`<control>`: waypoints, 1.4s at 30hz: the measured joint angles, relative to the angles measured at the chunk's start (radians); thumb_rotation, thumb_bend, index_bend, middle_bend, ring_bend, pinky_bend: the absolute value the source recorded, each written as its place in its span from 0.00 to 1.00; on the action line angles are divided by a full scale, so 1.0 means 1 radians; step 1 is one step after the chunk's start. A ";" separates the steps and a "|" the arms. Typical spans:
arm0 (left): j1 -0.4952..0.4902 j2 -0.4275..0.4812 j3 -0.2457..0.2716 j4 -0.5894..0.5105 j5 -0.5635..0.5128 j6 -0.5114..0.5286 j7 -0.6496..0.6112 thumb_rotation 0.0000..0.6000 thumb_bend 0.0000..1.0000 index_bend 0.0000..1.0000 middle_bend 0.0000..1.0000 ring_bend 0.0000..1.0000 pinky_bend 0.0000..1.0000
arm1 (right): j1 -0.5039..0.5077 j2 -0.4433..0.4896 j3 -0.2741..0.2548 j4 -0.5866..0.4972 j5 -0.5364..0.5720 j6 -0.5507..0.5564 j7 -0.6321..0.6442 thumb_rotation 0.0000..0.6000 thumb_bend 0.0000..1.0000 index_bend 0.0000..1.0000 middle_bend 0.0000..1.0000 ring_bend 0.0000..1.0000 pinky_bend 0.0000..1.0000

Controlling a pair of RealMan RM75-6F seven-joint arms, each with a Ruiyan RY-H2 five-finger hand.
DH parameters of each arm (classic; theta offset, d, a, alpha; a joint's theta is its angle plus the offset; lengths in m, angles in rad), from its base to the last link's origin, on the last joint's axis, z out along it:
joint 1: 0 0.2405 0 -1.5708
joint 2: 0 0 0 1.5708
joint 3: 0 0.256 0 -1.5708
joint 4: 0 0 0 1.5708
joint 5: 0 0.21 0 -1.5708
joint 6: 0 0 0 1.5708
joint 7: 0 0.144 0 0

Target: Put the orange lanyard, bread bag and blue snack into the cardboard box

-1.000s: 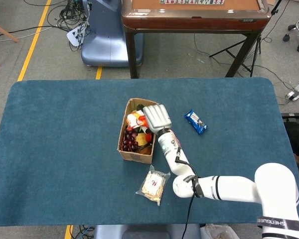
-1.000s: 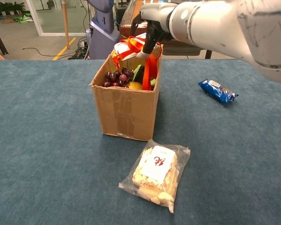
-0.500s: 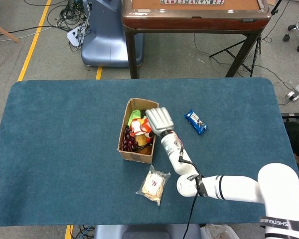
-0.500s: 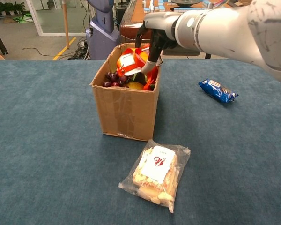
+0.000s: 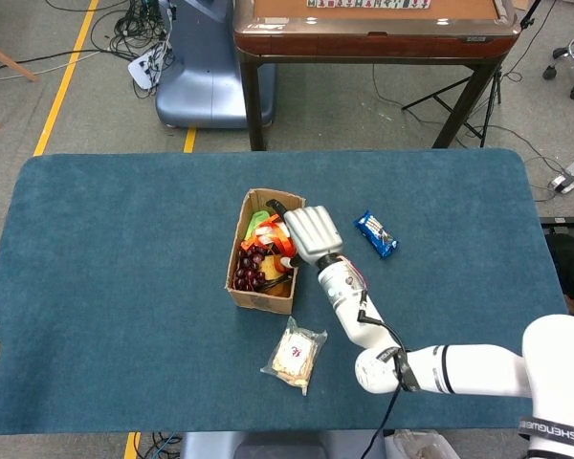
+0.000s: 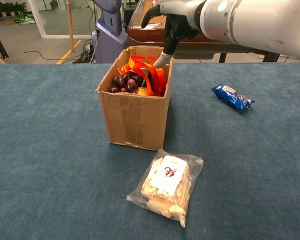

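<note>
Tabletop unchanged; orange lanyard [image 6: 142,72] dropped into cardboard box [image 6: 135,117], seemingly released.

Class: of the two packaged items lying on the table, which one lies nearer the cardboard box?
The bread bag, beside the box's front corner; the blue snack lies farther off.

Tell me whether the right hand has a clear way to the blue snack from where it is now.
Probably yes. The right hand hovers open over the cardboard box, and the blue snack lies on bare table beside it, with nothing between them.
</note>
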 measured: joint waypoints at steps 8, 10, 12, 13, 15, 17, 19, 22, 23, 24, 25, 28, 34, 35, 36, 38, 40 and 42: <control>-0.005 -0.006 0.000 0.005 -0.005 -0.010 0.008 1.00 0.35 0.47 0.55 0.38 0.60 | -0.063 0.110 -0.057 -0.174 -0.121 0.006 0.019 1.00 0.00 0.21 1.00 1.00 1.00; -0.007 -0.009 0.001 0.006 -0.004 -0.012 0.013 1.00 0.35 0.47 0.55 0.38 0.60 | -0.081 0.146 -0.082 -0.219 -0.171 -0.004 0.026 1.00 0.00 0.21 1.00 1.00 1.00; -0.008 -0.011 0.001 0.006 -0.004 -0.013 0.016 1.00 0.35 0.47 0.55 0.38 0.60 | -0.100 0.184 -0.110 -0.261 -0.227 -0.024 0.034 1.00 0.00 0.21 1.00 1.00 1.00; -0.008 -0.013 0.002 0.007 -0.003 -0.013 0.019 1.00 0.35 0.47 0.55 0.38 0.60 | -0.107 0.201 -0.123 -0.278 -0.252 -0.034 0.037 1.00 0.00 0.21 1.00 1.00 1.00; -0.009 -0.015 0.002 0.007 -0.003 -0.015 0.022 1.00 0.35 0.47 0.55 0.38 0.60 | -0.123 0.238 -0.158 -0.312 -0.315 -0.058 0.040 1.00 0.00 0.21 1.00 1.00 1.00; -0.011 -0.017 0.004 0.007 -0.003 -0.018 0.027 1.00 0.35 0.47 0.55 0.38 0.60 | -0.137 0.267 -0.192 -0.335 -0.373 -0.076 0.036 1.00 0.00 0.21 1.00 1.00 1.00; -0.012 -0.020 0.006 0.008 -0.001 -0.020 0.031 1.00 0.35 0.47 0.55 0.38 0.60 | -0.153 0.293 -0.232 -0.356 -0.441 -0.087 0.022 1.00 0.00 0.21 1.00 1.00 1.00; -0.013 -0.024 0.008 0.007 0.001 -0.021 0.038 1.00 0.35 0.47 0.55 0.38 0.60 | -0.181 0.315 -0.287 -0.375 -0.533 -0.091 -0.003 1.00 0.00 0.21 1.00 1.00 1.00; -0.014 -0.025 0.008 0.008 0.001 -0.022 0.040 1.00 0.35 0.47 0.55 0.38 0.60 | -0.189 0.318 -0.302 -0.379 -0.557 -0.093 -0.009 1.00 0.00 0.21 1.00 1.00 1.00; -0.014 -0.026 0.009 0.009 0.001 -0.022 0.042 1.00 0.35 0.47 0.55 0.38 0.60 | -0.199 0.322 -0.322 -0.382 -0.586 -0.096 -0.015 1.00 0.00 0.21 1.00 1.00 1.00; -0.015 -0.028 0.009 0.010 0.000 -0.024 0.045 1.00 0.35 0.47 0.55 0.38 0.60 | -0.207 0.323 -0.337 -0.383 -0.604 -0.100 -0.019 1.00 0.00 0.21 1.00 1.00 1.00; -0.017 -0.031 0.009 0.012 -0.002 -0.028 0.051 1.00 0.35 0.47 0.55 0.38 0.60 | -0.224 0.322 -0.377 -0.378 -0.645 -0.118 -0.042 1.00 0.00 0.21 1.00 1.00 1.00; -0.017 -0.032 0.012 0.009 0.003 -0.025 0.055 1.00 0.35 0.47 0.55 0.38 0.60 | -0.240 0.280 -0.418 -0.347 -0.658 -0.151 -0.084 1.00 0.00 0.21 1.00 1.00 1.00; -0.017 -0.032 0.012 0.009 0.003 -0.025 0.055 1.00 0.35 0.47 0.55 0.38 0.60 | -0.240 0.273 -0.420 -0.342 -0.653 -0.157 -0.087 1.00 0.00 0.21 1.00 1.00 1.00; -0.017 -0.032 0.012 0.008 0.003 -0.024 0.055 1.00 0.35 0.47 0.55 0.38 0.60 | -0.240 0.263 -0.423 -0.335 -0.643 -0.165 -0.091 1.00 0.00 0.21 1.00 1.00 1.00; -0.016 -0.031 0.012 0.007 0.004 -0.022 0.055 1.00 0.35 0.47 0.55 0.38 0.60 | -0.239 0.248 -0.426 -0.322 -0.629 -0.176 -0.100 1.00 0.00 0.21 1.00 1.00 1.00; -0.015 -0.031 0.012 0.005 0.004 -0.020 0.056 1.00 0.35 0.47 0.55 0.38 0.60 | -0.236 0.229 -0.428 -0.308 -0.616 -0.186 -0.107 1.00 0.00 0.21 1.00 1.00 1.00; -0.015 -0.030 0.011 0.005 0.004 -0.018 0.055 1.00 0.35 0.47 0.55 0.38 0.60 | -0.233 0.208 -0.428 -0.290 -0.605 -0.194 -0.114 1.00 0.00 0.21 1.00 1.00 1.00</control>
